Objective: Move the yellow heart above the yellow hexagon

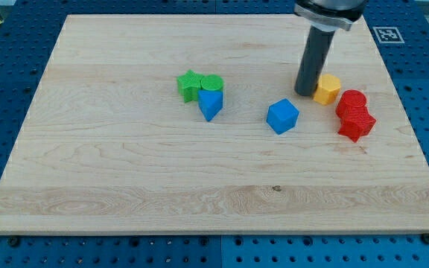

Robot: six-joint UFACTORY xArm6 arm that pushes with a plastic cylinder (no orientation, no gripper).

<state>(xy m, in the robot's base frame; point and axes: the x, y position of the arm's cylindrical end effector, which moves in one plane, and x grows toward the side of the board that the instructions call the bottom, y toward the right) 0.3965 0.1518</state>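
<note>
My tip (pixel 304 92) rested on the wooden tabletop (pixel 125 186), touching the left side of a yellow block (pixel 328 88) near the view's right; the rod has no end effector and held nothing. Whether that block was heart or hexagon, and which way it pointed, I could not tell. Two red blocks (pixel 354 114) sat just right, a blue block (pixel 282 116) lower left

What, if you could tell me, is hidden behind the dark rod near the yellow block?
The yellow block shows only its right part; my tip touches and covers its left edge. No second yellow block is visible; whether the rod hides one is unclear.
</note>
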